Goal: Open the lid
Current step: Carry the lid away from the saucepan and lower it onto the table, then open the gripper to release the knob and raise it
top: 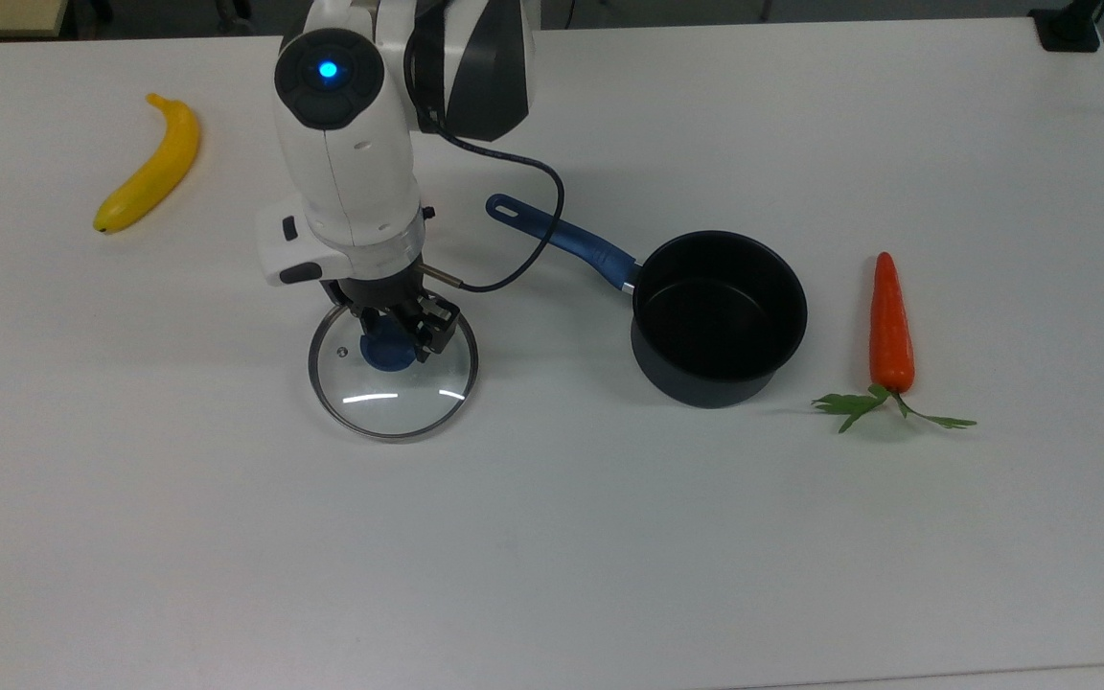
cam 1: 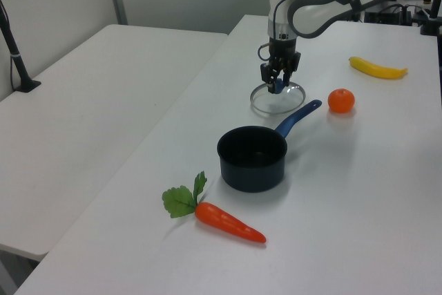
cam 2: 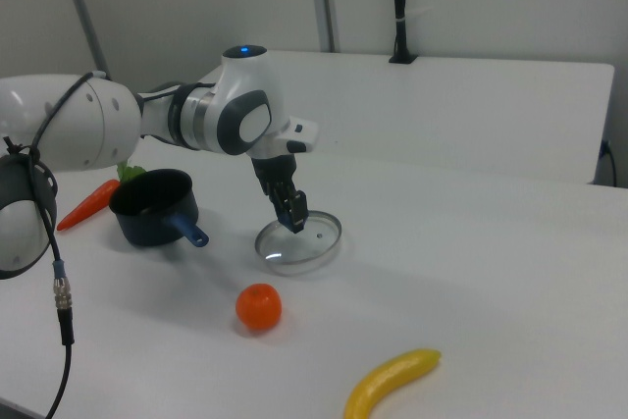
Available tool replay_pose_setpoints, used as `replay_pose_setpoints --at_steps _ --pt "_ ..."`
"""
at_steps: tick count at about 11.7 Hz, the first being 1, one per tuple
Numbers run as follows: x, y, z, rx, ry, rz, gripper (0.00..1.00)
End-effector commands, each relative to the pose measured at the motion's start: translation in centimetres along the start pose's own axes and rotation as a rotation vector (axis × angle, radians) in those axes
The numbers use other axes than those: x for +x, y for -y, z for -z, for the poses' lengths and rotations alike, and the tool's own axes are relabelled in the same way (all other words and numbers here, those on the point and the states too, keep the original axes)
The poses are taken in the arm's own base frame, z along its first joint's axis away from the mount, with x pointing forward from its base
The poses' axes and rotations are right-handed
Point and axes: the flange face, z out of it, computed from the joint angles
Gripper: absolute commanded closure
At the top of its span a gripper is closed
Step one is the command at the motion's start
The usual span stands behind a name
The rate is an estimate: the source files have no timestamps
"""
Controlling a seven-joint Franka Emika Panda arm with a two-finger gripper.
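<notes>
One glass lid (top: 393,383), round, clear, metal-rimmed, blue knob at centre, small steam hole toward the top view's left. Off the saucepan (top: 720,316), well apart from it, toward the top view's left on the white table (top: 609,537). Low over the table or resting on it; cannot tell which. Seen too in the left view (cam 1: 276,99) and the right view (cam 2: 299,243).

Pinched on the blue knob: gripper (top: 397,337), fingers closed against either side, pointing straight down from the white Franka arm (top: 346,163) with its blue light on top. Same hold in the left view (cam 1: 277,82) and the right view (cam 2: 292,215). Black cable (top: 523,240) looping from the wrist toward the top view's right.

Beyond the lid, toward the top view's right: dark saucepan, uncovered, nothing inside, blue handle (top: 562,235) angled up toward the top view's left. Farther toward the top view's right, carrot (top: 891,321) with green leaves, lying near the saucepan but not touching. Far toward the top view's left, banana (top: 151,165), well apart from everything. In the right view, orange mandarin (cam 2: 259,307) near the lid, toward the camera. In the left view, same fruit (cam 1: 341,100) just beyond the tip of the saucepan handle.
</notes>
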Motion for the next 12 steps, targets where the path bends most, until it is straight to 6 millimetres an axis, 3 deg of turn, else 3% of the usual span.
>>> replay_pose_setpoints --at_steps 1,4,8,10,12 --pt "0.0 0.0 -1.6 0.035 0.007 -0.017 0.56" --pt "0.0 0.1 -2.7 0.035 0.014 -0.018 0.47" --pt "-0.1 -0.1 -2.3 0.03 0.018 -0.014 0.3" --pt "0.0 -0.1 -1.4 0.032 0.009 -0.012 0.28" --pt "0.0 -0.3 1.0 0.036 -0.002 -0.012 0.14"
